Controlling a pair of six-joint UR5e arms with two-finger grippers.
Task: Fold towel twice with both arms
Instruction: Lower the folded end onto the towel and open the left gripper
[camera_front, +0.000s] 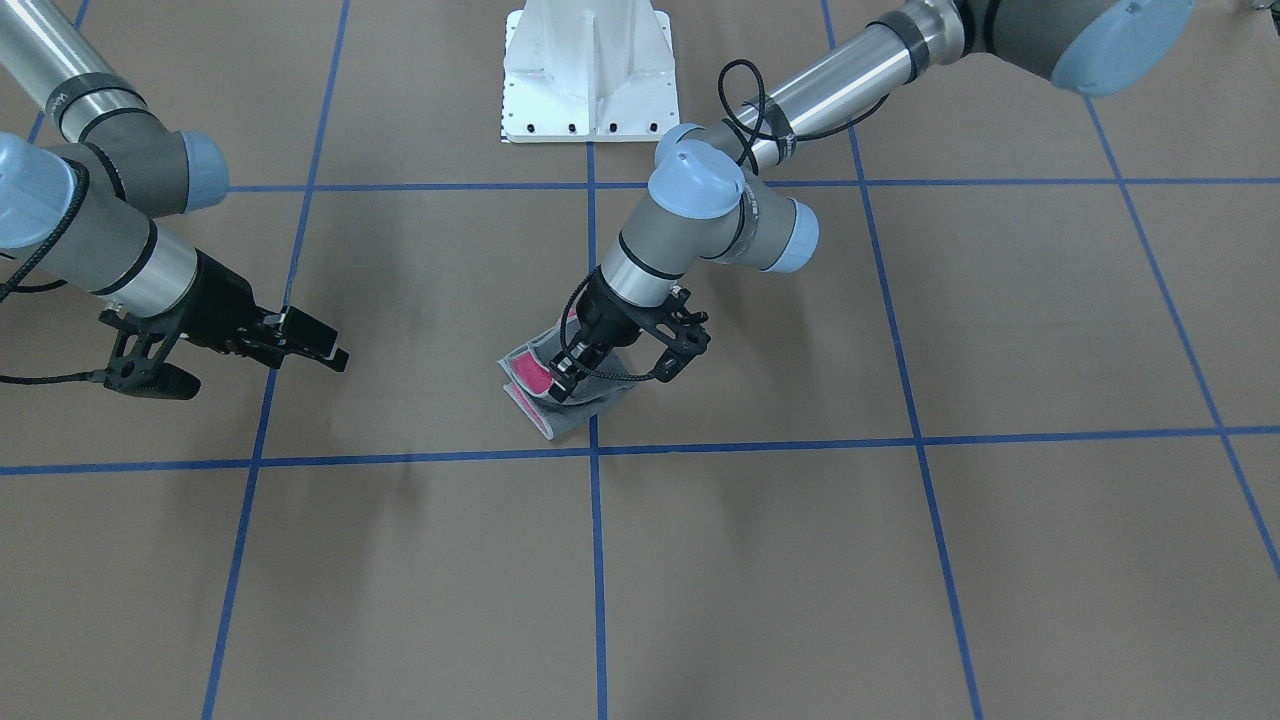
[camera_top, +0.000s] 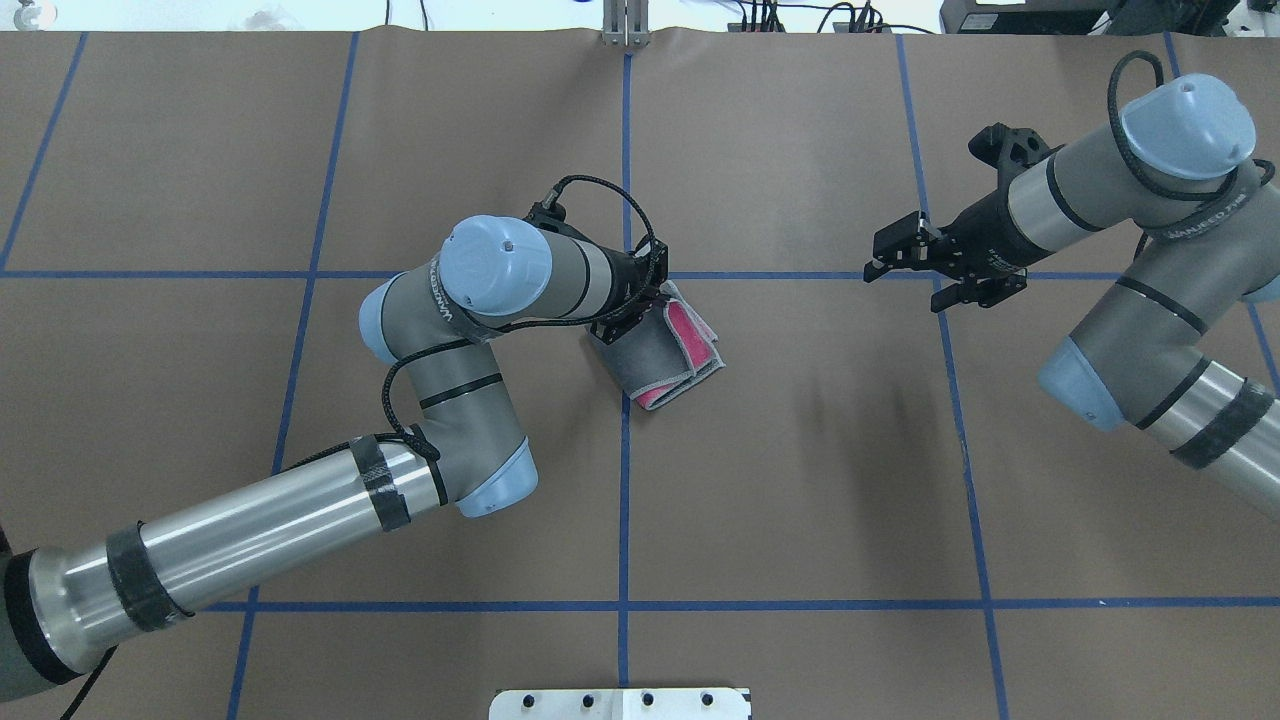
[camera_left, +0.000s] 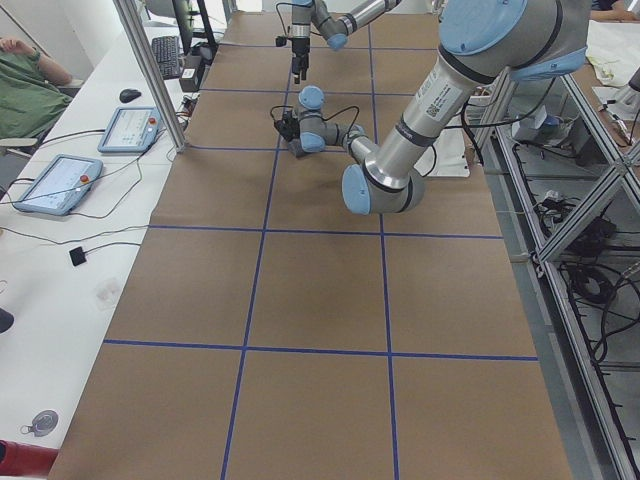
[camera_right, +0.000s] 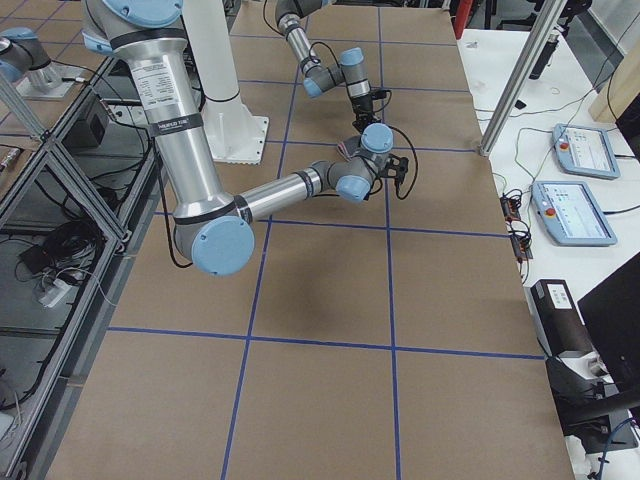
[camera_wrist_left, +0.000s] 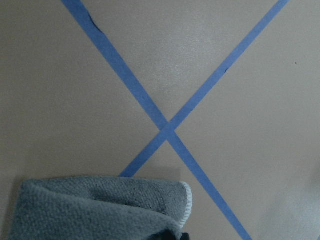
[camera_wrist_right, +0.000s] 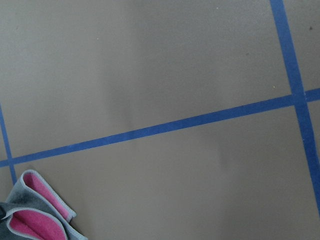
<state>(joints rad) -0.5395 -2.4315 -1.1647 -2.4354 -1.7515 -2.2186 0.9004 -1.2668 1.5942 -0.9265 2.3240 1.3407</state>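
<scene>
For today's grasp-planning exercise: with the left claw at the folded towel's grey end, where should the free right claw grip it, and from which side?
Probably the loose stacked edges of the towel, where pink shows between light grey hems. They face the right claw, so come in low from the robot's right; the left claw appears to hold the grey fold opposite.

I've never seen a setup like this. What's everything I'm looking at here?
towel: one, grey and pink, folded, mid-table
table: one, brown, blue tape grid
base: one, white, on table at robot's side
tablets: two, grey, side bench
person: one, green shirt, beside bench
left arm: one, silver-grey, blue caps, over towel
right arm: one, same colours, away from towel
left gripper: one, black, shut on towel
right gripper: one, black, open, empty, above bare table
</scene>
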